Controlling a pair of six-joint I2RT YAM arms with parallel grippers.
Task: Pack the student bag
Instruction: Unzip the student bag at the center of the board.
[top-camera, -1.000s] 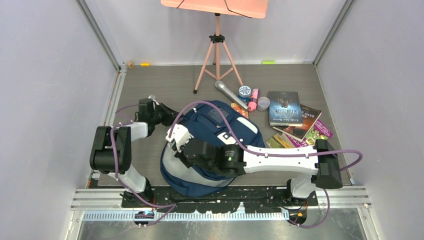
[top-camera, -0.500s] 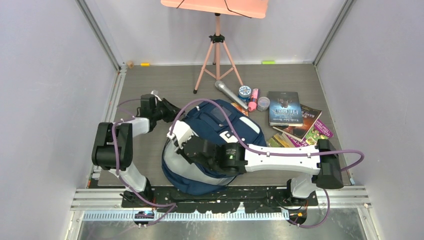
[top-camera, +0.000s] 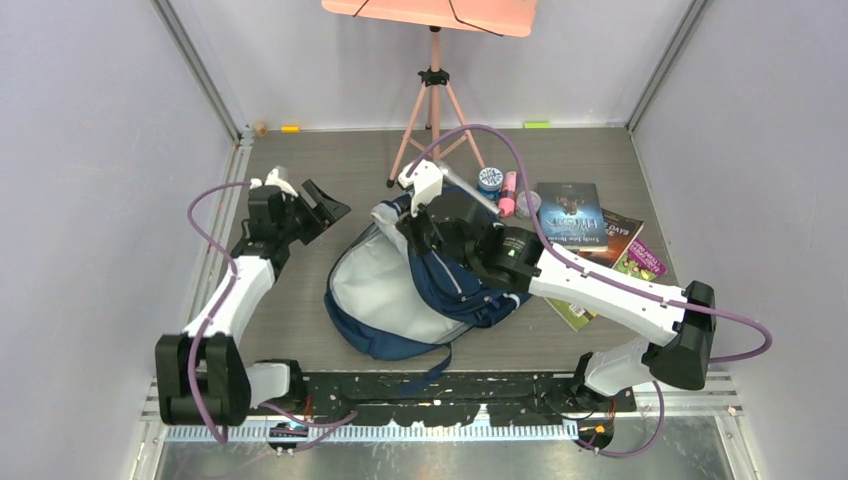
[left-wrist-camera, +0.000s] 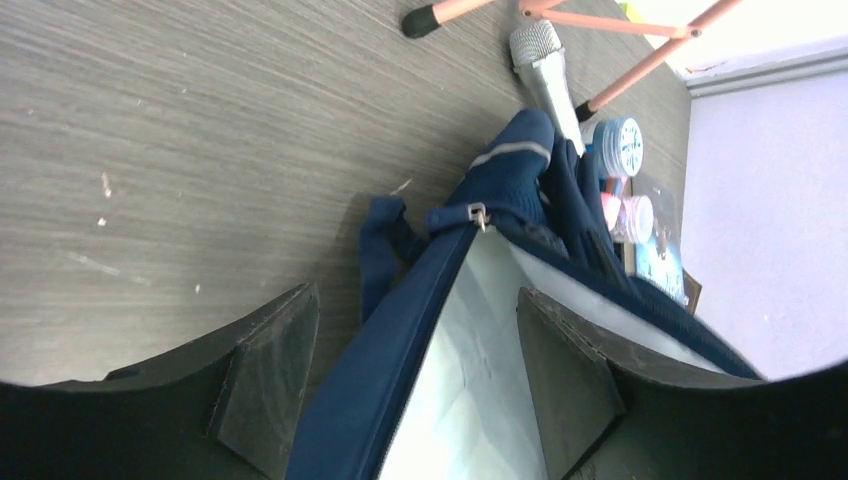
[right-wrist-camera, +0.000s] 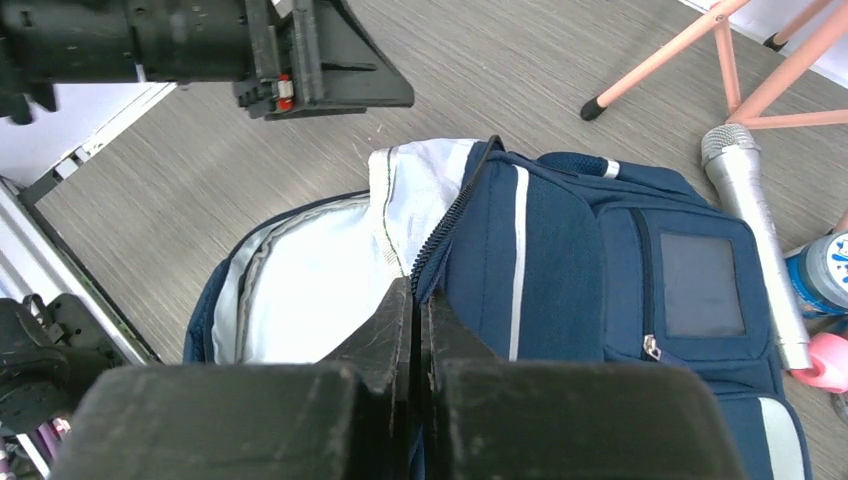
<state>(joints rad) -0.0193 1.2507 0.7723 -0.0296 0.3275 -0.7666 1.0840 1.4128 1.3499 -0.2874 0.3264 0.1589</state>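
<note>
Student bag (top-camera: 385, 290) lies unzipped, seemingly unpacked; right pincer (right-wrist-camera: 414, 295) pinches its flap, left pincer (left-wrist-camera: 414, 310) spread; books (top-camera: 568, 215) lie on worktop (top-camera: 330, 160).

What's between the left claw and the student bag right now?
Only bare table, clearest in the top view: the open left claw hangs apart from the student bag.

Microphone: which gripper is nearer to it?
Right. The right gripper, shut on the zipper edge of the student bag, is just short of the microphone. The left gripper hangs open off the bag's left side, farther away.
</note>
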